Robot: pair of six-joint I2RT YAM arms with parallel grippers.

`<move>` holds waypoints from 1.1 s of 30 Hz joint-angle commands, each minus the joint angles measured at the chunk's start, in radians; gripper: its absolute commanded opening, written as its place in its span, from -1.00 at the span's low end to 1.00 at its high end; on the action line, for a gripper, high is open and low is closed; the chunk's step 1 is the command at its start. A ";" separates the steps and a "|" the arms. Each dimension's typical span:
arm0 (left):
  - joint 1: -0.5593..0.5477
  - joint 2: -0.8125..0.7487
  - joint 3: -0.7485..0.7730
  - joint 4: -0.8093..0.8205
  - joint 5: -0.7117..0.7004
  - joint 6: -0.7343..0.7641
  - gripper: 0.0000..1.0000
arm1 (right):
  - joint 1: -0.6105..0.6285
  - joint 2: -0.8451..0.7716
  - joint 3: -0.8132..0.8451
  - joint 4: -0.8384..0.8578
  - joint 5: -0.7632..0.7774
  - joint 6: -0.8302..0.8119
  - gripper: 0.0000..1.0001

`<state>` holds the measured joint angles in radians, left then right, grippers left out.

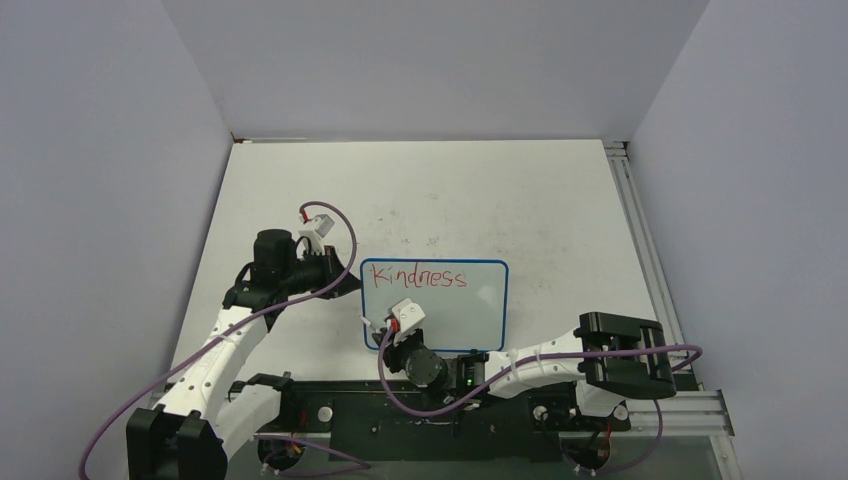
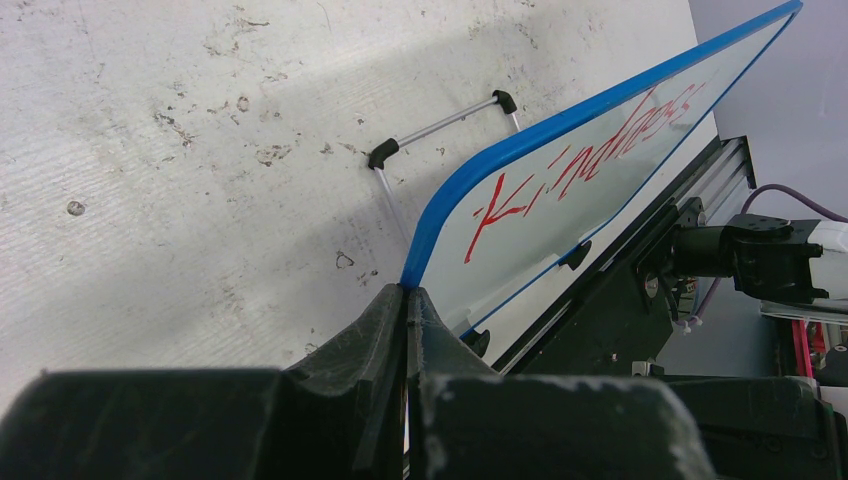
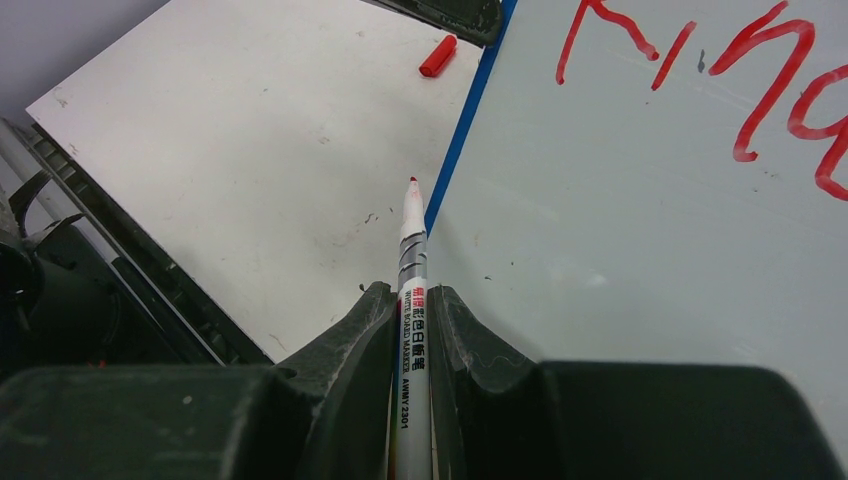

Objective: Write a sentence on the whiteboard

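Note:
The whiteboard [image 1: 450,310] stands tilted on the table with its blue frame and the red word "Kindness" along its top. My left gripper [image 1: 352,277] is at the board's left edge. In the left wrist view it [image 2: 408,292] is shut on the blue frame of the whiteboard [image 2: 560,200]. My right gripper [image 1: 398,328] hovers over the board's lower left part. It [image 3: 411,292] is shut on a white marker [image 3: 412,260], whose red tip points at the blue left edge of the whiteboard [image 3: 620,200]. I cannot tell whether the tip touches.
A red marker cap [image 3: 437,56] lies on the table left of the board. A thin metal stand with black clips [image 2: 440,125] shows behind the board. An aluminium rail [image 1: 640,230] runs along the table's right side. The black base plate [image 1: 400,412] lines the near edge.

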<state>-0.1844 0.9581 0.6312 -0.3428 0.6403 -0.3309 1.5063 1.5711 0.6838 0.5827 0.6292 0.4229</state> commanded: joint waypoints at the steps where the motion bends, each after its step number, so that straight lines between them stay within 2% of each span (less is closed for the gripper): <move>1: -0.009 -0.012 0.039 0.006 0.013 0.001 -1.00 | 0.006 -0.003 0.037 0.043 0.030 -0.003 -0.89; 9: -0.008 -0.009 0.040 0.005 0.011 0.001 -1.00 | 0.012 0.011 0.044 0.038 0.035 -0.009 -0.89; 33: -0.009 -0.007 0.041 0.004 0.006 0.001 -1.00 | 0.046 -0.083 -0.047 0.028 0.221 0.033 -0.89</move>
<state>-0.1844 0.9581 0.6312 -0.3439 0.6403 -0.3309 1.5459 1.5387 0.6479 0.5823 0.7944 0.4328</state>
